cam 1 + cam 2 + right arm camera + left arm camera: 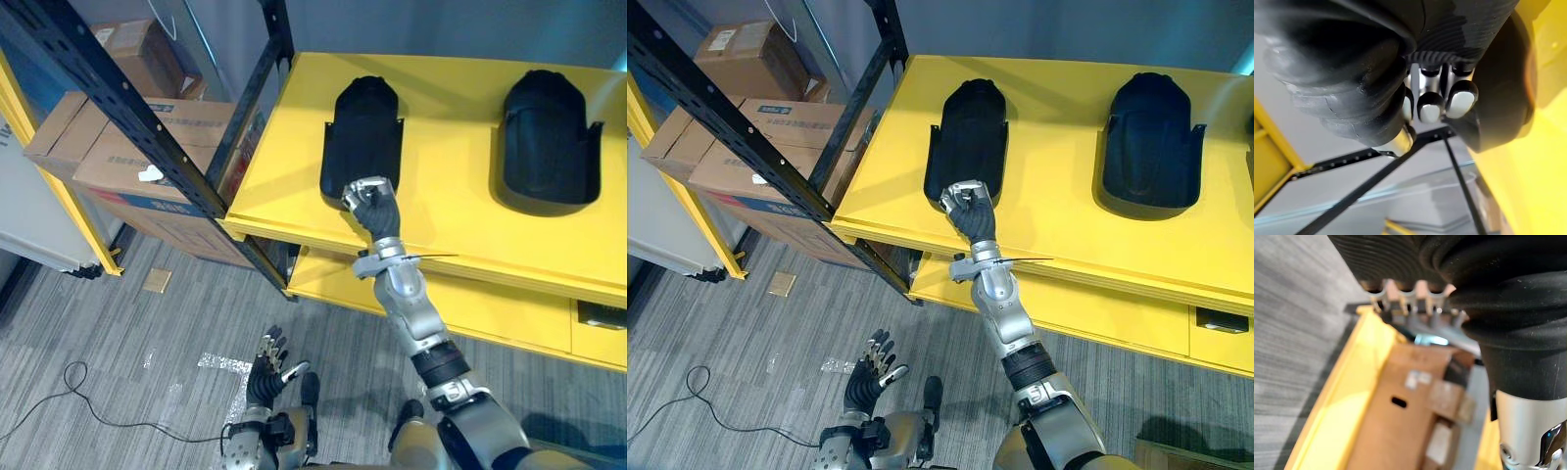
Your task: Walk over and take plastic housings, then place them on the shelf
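On the yellow table, one plastic housing stretches away from the right hand, whose fingers are curled shut at its nearest end; the other housing lies well to that hand's right. Held so far off-centre, it may tip or slip. The right wrist view shows fingertips off the rim; the eye views, the left hand spread low.
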